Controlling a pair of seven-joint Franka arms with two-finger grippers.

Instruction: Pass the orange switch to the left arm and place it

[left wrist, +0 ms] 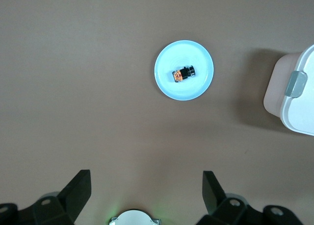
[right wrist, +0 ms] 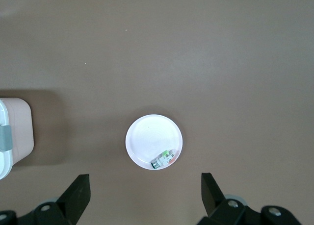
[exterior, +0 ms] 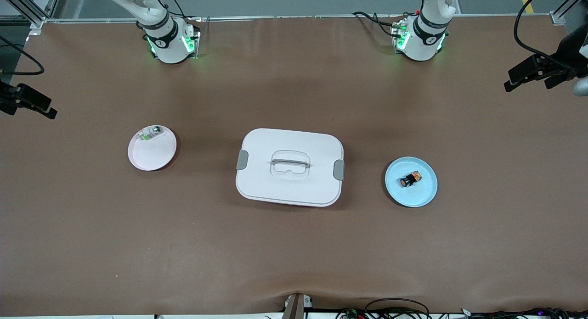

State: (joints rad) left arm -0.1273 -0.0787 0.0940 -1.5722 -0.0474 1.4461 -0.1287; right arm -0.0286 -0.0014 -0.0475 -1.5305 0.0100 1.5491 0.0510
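The orange switch (exterior: pixel 410 179) lies on its side in the middle of the blue plate (exterior: pixel 423 194), toward the left arm's end of the table — it looks light, stiff and hard, apt to skid on the smooth plate, so a pinch across its flat black sides seems safest. From the switch, the box (exterior: pixel 289 166) lies at nine o'clock in the front view, and past it the white plate (exterior: pixel 154 153) carries a small green-and-clear component (exterior: pixel 150 134). The left gripper (left wrist: pixel 147 193) hangs high over the table beside the blue plate and the right gripper (right wrist: pixel 145 194) high beside the white plate — both with fingers spread wide, holding nothing.

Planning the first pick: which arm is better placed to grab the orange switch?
Left. The orange switch lies on the blue plate at the left arm's end of the table, and the open left gripper hangs above it; the box separates it from the right arm.
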